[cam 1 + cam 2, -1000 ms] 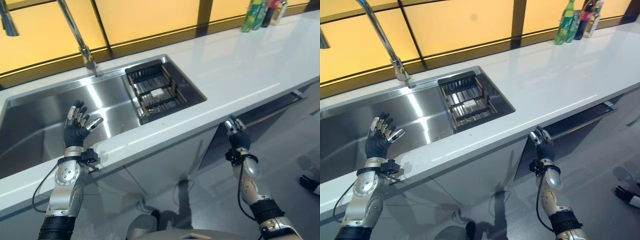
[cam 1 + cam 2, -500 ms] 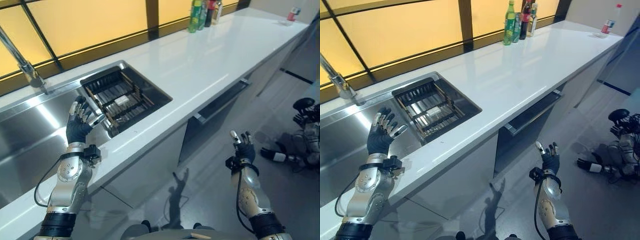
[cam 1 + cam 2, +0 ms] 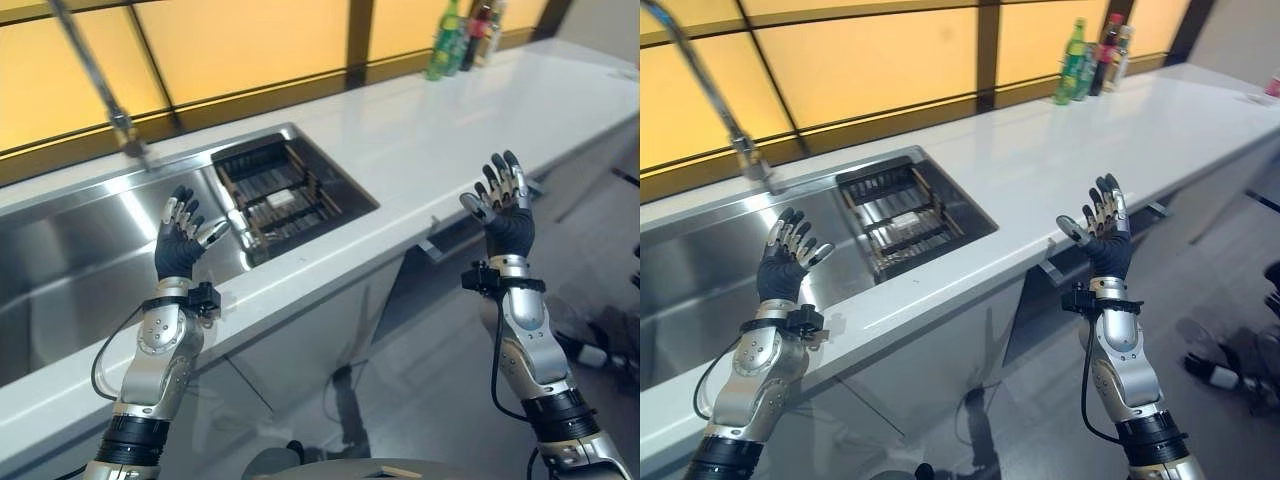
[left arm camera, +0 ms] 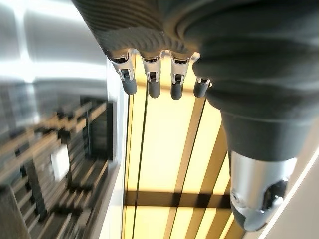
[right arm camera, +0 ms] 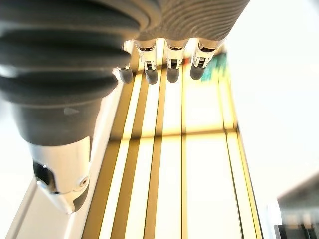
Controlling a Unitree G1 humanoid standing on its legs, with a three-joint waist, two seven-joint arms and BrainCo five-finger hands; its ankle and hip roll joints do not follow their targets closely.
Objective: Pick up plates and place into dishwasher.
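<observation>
I hold my left hand [image 3: 180, 250] up over the front edge of the long stainless steel sink [image 3: 70, 250], fingers spread and straight, with nothing in its grasp. My right hand [image 3: 503, 205] is raised too, palm away from me, in front of the white glossy countertop [image 3: 480, 120]; its fingers are straight and fanned apart, and it holds nothing either.

In the right end of the sink sits a dark slatted drying rack [image 3: 280, 192] with a small pale piece lying among its bars; I cannot tell what that piece is. I see no plate in either hand. The tall chrome tap [image 3: 100, 85] rises from the back rim of the sink, against the row of amber window panels [image 3: 250, 40].

Under the countertop, just below my right hand, the dark dishwasher door [image 3: 1080, 262] stands slightly ajar beneath the counter's edge. A cluster of green and dark bottles [image 3: 1090, 55] stands at the far end of the countertop, by the windows.
</observation>
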